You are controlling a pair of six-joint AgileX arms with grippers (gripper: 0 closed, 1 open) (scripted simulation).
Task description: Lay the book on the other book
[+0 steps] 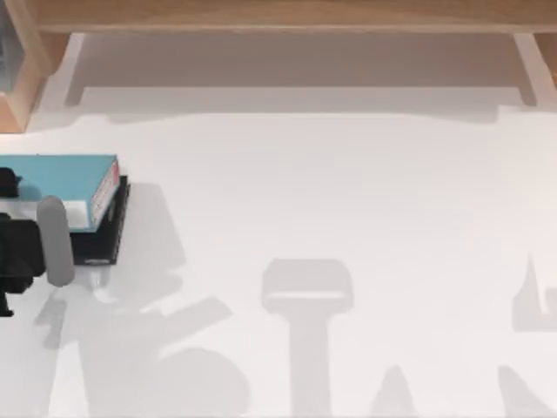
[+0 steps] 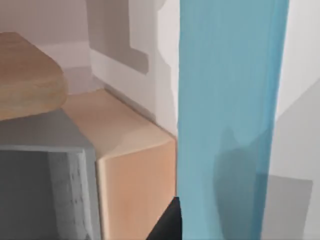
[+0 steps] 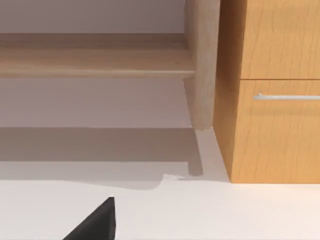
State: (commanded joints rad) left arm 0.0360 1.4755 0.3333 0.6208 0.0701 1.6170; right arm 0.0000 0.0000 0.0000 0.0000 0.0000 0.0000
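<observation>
1. Teal cover, flat and rectangular: the book lies at the far left of the white table in the top view. Its right edge is white with red marks.
2. Under it sits the other book, black; its dark edge shows along the right and near sides of the teal one. The two are touching and stacked, the teal one shifted slightly toward the back.
3. Left end effector: over the left part of the stack, at the picture's left border, a grey cylindrical part of the arm beside it. Cannot tell how far its fingers are spread or whether they grip anything.
4. Left wrist view: teal cover runs as a broad band, close up; a wooden block beside it.
5. Right wrist view: wooden cabinet with a metal drawer handle; one dark fingertip of the right end effector at the edge, opening not readable.
</observation>
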